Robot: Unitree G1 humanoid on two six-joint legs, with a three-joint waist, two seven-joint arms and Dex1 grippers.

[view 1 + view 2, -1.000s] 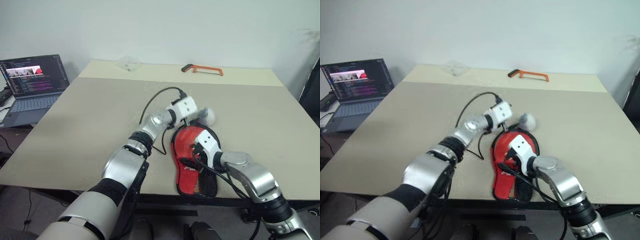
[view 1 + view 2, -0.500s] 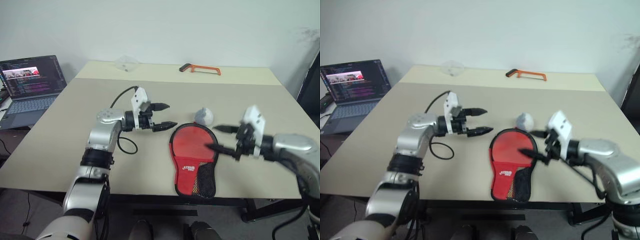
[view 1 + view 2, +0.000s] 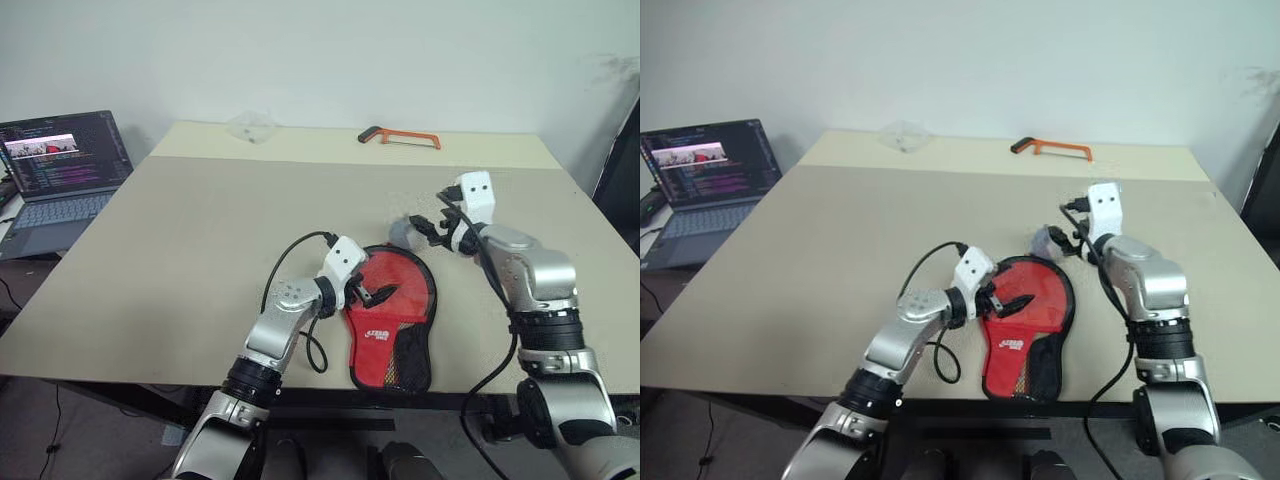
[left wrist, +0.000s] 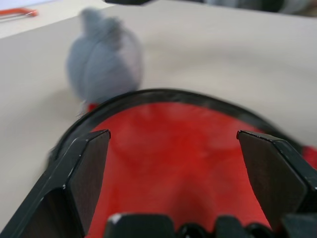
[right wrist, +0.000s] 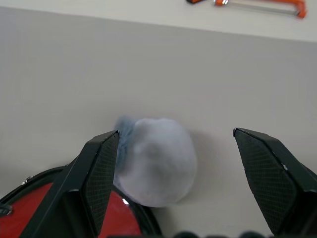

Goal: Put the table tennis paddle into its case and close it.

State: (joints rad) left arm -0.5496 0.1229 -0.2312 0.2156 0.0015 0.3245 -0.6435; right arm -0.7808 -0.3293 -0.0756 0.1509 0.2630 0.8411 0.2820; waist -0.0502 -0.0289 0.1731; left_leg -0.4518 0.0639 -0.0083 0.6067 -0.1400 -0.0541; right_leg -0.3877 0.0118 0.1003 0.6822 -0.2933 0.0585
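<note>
The case (image 3: 390, 315) lies flat near the table's front edge, red side up. It has a small logo and a black mesh pocket at its narrow end. The table tennis paddle is hidden. My left gripper (image 3: 377, 295) is open, low over the left part of the case's round end; the left wrist view has the red fabric (image 4: 178, 148) between the fingers (image 4: 86, 168). My right gripper (image 3: 432, 222) is open just beyond the case's far rim. It points at a grey-white soft ball (image 5: 156, 168), apart from it.
The grey-white ball (image 3: 402, 232) rests against the case's far edge. An orange hacksaw (image 3: 403, 138) and a clear plastic piece (image 3: 250, 125) lie at the table's back. A laptop (image 3: 60, 165) stands open on a side table to the left. A black cable loops beside my left arm.
My left gripper has swung in from the case's left and dropped over its round end. My right gripper has moved from the case's right side away to the ball. Both stay open.
</note>
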